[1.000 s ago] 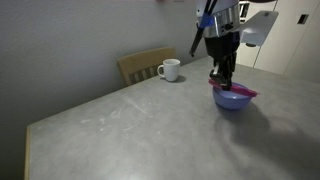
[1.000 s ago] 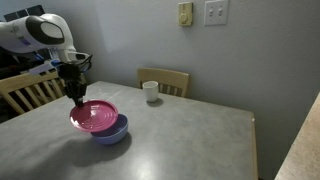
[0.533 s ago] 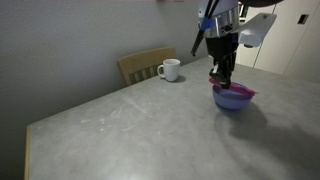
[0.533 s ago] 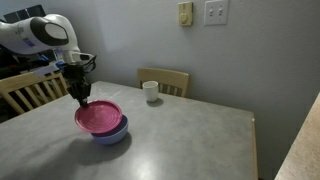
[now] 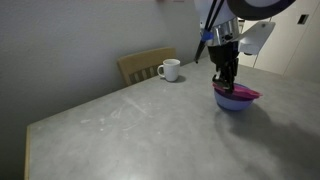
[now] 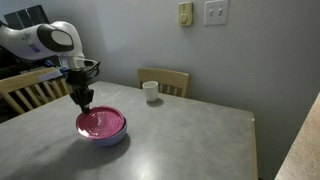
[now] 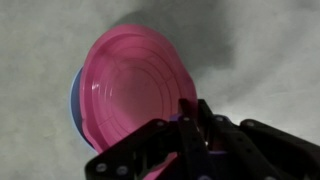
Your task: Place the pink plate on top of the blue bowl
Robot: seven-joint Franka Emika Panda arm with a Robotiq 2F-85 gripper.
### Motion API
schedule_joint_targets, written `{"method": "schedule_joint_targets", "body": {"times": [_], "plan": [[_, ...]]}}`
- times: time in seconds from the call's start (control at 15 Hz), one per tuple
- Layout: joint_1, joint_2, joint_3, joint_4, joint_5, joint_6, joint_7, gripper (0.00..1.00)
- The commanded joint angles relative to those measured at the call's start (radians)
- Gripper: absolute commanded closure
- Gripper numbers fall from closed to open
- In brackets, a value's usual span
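I'm seeing the flat, round pink plate (image 6: pixel 101 122) lying on the smooth blue bowl (image 6: pixel 108 138), on the speckled grey bench. The jaws are hanging at the plate's rim; they're pinching it.

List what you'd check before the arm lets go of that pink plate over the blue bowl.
1. pink plate is above the blue bowl: ok.
2. Plate centred on the bowl: not ok; in the wrist view the bowl's rim peeks out on one side only.
3. Plate resting flat on the bowl's rim: cannot tell.
4. fingers closed on the plate's edge: ok.
5. white mug out of the way: ok, it stands well apart, near the far edge of the table.
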Motion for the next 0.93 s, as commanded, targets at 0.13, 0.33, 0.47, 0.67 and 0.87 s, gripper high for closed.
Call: {"method": "schedule_joint_targets", "body": {"times": [0.13, 0.33, 0.47, 0.67, 0.87], "plan": [[-0.001, 0.032, -0.007, 0.038, -0.023, -0.062, 0.001, 0.97], [0.002, 0.045, -0.008, 0.065, -0.028, -0.104, 0.002, 0.97], [0.003, 0.061, -0.007, 0.094, -0.029, -0.136, -0.002, 0.97], [0.016, 0.093, -0.005, 0.159, -0.039, -0.208, 0.006, 0.97], [0.029, 0.106, -0.009, 0.213, -0.059, -0.304, 0.014, 0.97]]}}
